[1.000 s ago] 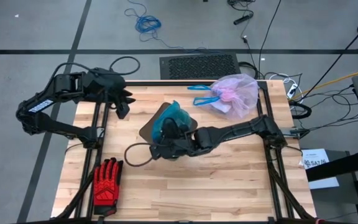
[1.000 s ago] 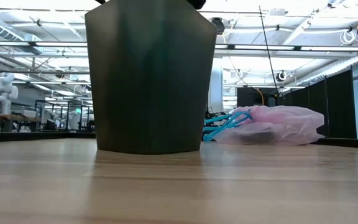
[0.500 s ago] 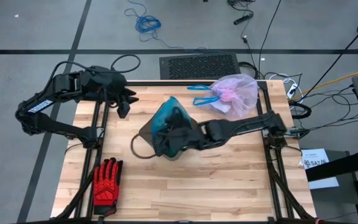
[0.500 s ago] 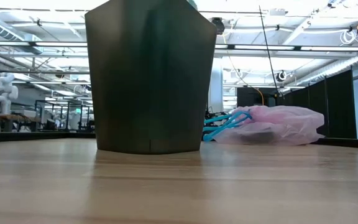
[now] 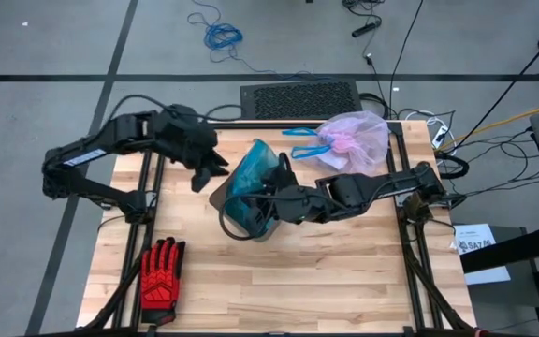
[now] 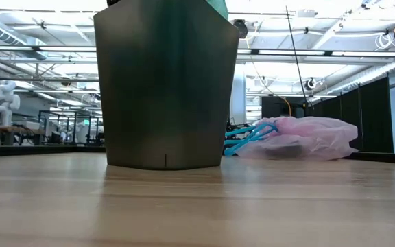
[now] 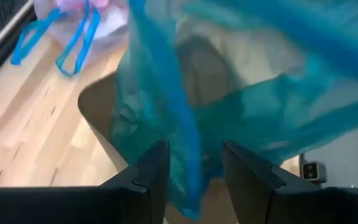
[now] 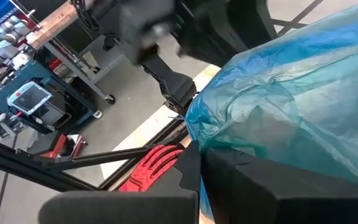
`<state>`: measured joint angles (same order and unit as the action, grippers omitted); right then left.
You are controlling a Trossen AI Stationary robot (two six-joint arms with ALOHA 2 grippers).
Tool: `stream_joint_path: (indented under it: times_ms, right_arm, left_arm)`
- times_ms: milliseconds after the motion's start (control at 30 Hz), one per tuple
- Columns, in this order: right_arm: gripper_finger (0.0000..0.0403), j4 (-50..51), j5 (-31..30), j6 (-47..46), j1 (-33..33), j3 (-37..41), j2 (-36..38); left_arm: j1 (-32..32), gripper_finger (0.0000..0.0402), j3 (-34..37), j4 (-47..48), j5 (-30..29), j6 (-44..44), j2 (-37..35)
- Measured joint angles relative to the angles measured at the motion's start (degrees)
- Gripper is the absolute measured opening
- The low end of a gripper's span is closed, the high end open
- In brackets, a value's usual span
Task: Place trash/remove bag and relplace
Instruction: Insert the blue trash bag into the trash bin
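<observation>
R pincer [image 5: 271, 194] is clamped shut on the teal-blue bag [image 5: 249, 178] over the dark bin [image 6: 166, 86] mid-table; L pincer [image 7: 192, 171] has its fingers parted w/ the teal film still just beyond them, not pinched yet. To do the step well, I'd judge: L should close on the far hem, then both spread the mouth wide and pull it down over the rim evenly, w/o tipping the bin. Pink-lavender bag [image 5: 354, 142] w/ blue handles lies filled at the table's [image 5: 344, 271] far R corner, well apart from bin. Count: 2 bags, 1 bin, 1 red glove [image 5: 161, 278] near L edge; no loose trash visible.
</observation>
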<state>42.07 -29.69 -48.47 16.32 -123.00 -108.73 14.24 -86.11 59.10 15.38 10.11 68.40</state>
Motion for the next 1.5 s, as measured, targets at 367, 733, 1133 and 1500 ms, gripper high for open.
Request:
stream_joint_path:
  times_ms: [367, 733, 1133, 1500]
  right_arm:
    - [0.0000, -0.4, 0.0, 0.0, 0.3, 0.0, 0.0]
    - [0.0000, -0.9, -0.4, 0.1, -0.2, 0.0, 0.0]
    - [0.0000, -1.2, -0.7, 2.7, -0.2, 0.0, 1.3]
    - [0.0000, 8.9, -0.7, 1.3, -0.9, 0.0, 1.5]
  left_arm:
    - [-0.1, 0.0201, 9.1, -11.1, 1.4, 5.3, -0.1]
    - [-0.8, 0.0212, 10.8, -16.2, 1.7, 6.1, 3.2]
    - [0.2, 0.0014, 10.9, -15.0, 0.3, 3.1, 2.9]
    - [3.1, 0.0001, 6.0, -1.4, 2.7, 10.5, -8.5]
